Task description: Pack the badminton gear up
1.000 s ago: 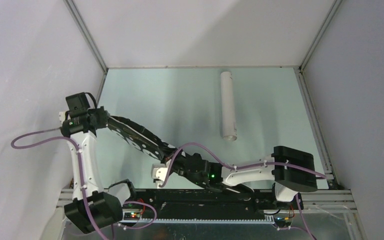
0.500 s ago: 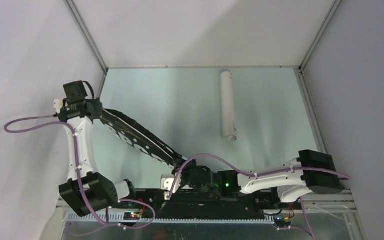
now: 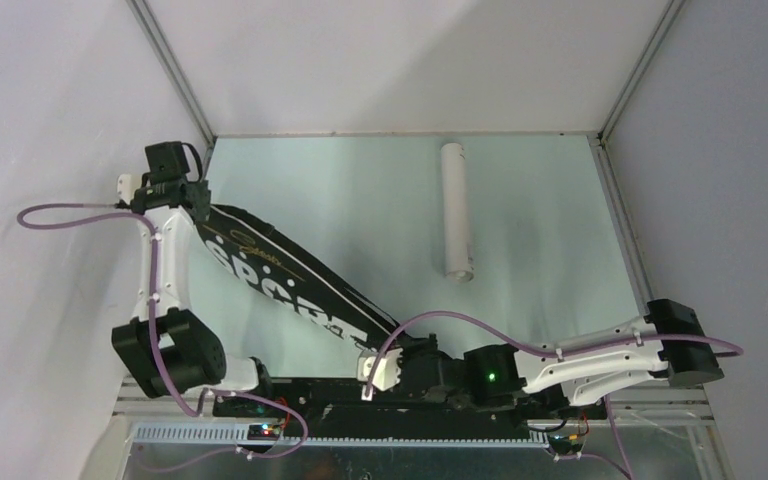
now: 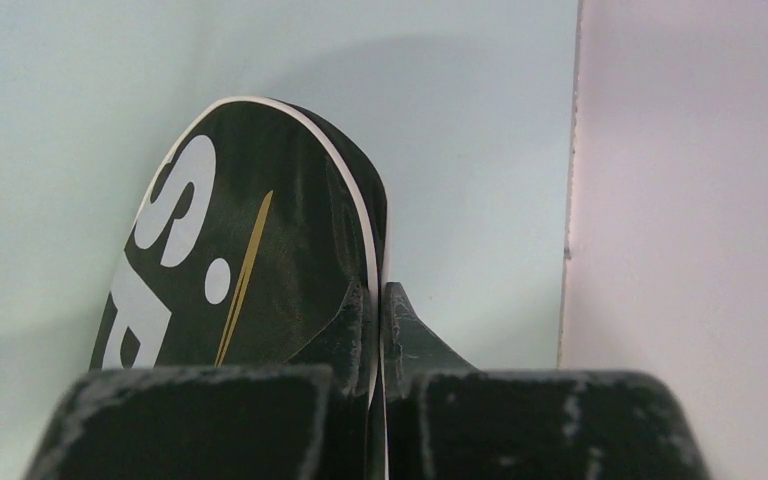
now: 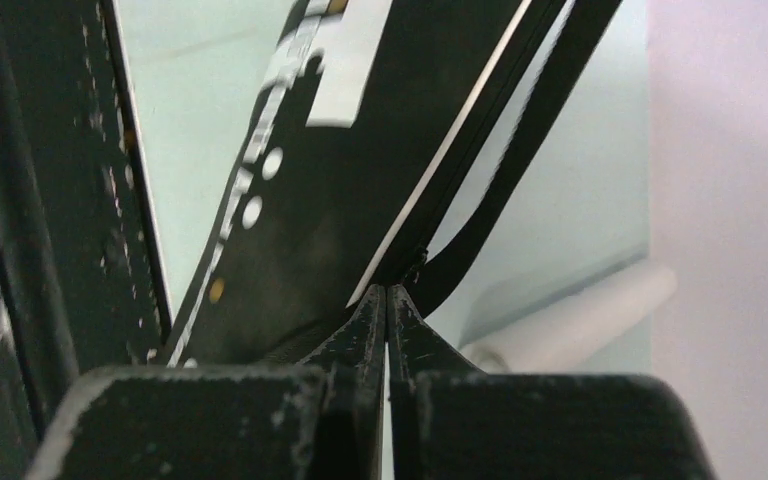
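The black bag lettered "SPORT" (image 3: 290,285) lies slanted from the far left to the near middle, lettering up. My left gripper (image 3: 192,198) is shut on the white-trimmed edge of its wide end, seen in the left wrist view (image 4: 380,300) with the bag (image 4: 250,240) in front. My right gripper (image 3: 375,366) is shut on the bag's narrow end; the right wrist view shows its tips (image 5: 388,295) pinching the bag's (image 5: 360,150) corner. The long white tube (image 3: 457,210) lies alone at the far middle and shows in the right wrist view (image 5: 570,320). Rackets and shuttlecocks are out of view.
The left wall (image 4: 690,200) stands close beside my left gripper. A black rail (image 3: 290,395) runs along the near table edge under my right gripper. A black strap (image 5: 530,140) hangs from the bag's narrow end.
The bag has turned flat so its lettering shows. My left gripper moved farther back along the left wall. My right gripper pulled the narrow end nearer and to the right.
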